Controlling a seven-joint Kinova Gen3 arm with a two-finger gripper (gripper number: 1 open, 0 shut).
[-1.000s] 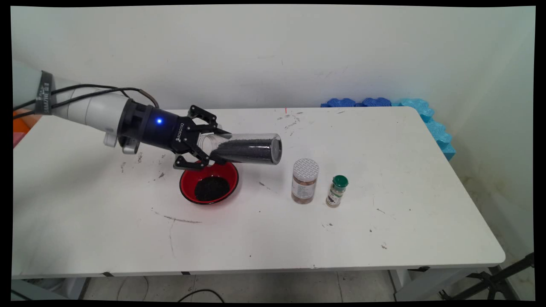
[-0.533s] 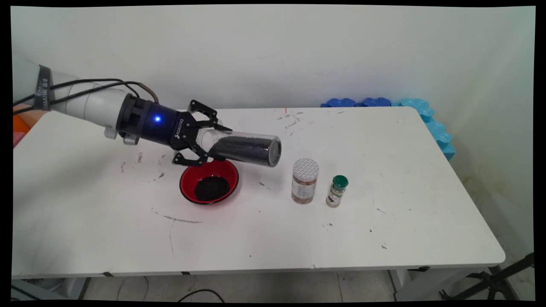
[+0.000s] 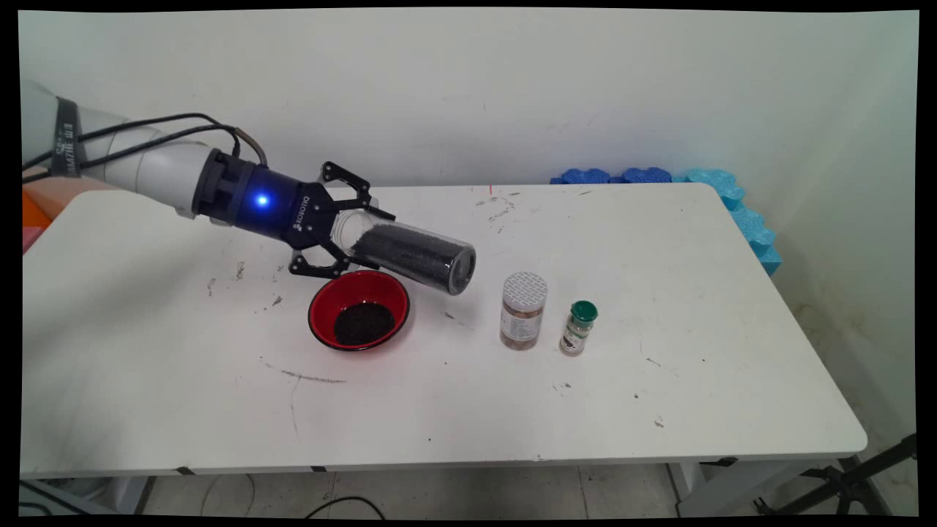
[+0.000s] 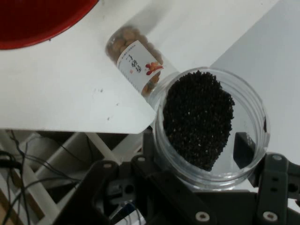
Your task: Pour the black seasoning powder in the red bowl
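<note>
We've got the gripper (image 3: 350, 233) fingers clamped round the open end of a clear jar (image 3: 413, 253) of black grains, left of frame centre above the red bowl (image 3: 359, 311) on the desk (image 3: 659, 307); smooth, rigid, probably slippery, bottom-heavy.

We read ROBOTIQ in white letters on the gripper (image 3: 344, 233) body. The arm's grey band (image 3: 67, 143) carries lettering too small for us to read, as does the nut jar (image 4: 136, 63) label.
</note>
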